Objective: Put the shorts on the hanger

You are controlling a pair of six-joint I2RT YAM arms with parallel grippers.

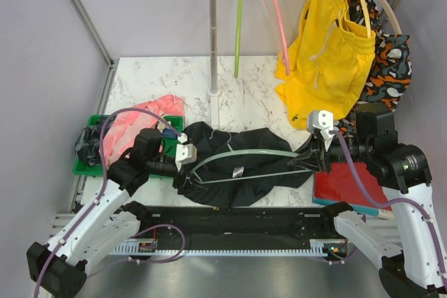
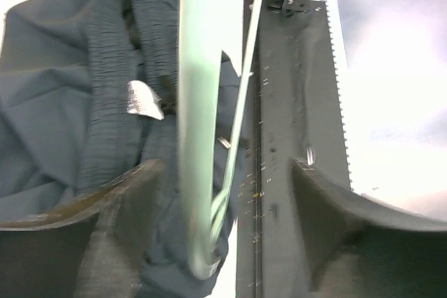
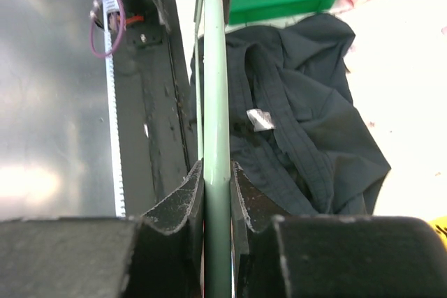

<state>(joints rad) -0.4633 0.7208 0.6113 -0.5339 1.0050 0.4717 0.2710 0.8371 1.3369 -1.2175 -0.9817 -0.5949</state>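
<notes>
The thin pale teal curved plastic hanger [image 1: 244, 153] is seen held over the large black fabric shorts [image 1: 237, 179]. The shorts are spread crumpled on the white marble-patterned table [image 1: 154, 82] between the two arms.

The right gripper [image 1: 309, 159] is clamped on the hanger's right end. In the right wrist view both fingers [image 3: 185, 197] are pressed against the teal bar, which runs straight away from them. The shorts lie just to one side of the bar, and the small white label [image 3: 260, 119] inside the waistband is turned up.

The left gripper [image 2: 223, 172] is spread wide at the hanger's other end. The bar's rounded tip is framed between its fingers without being touched, nearer to one finger than to the other, and is held above the dark fabric. The shorts are bunched beside and beneath that gripper. A green plastic bin [image 1: 82, 169] is placed just behind the left gripper, beside its arm.
</notes>
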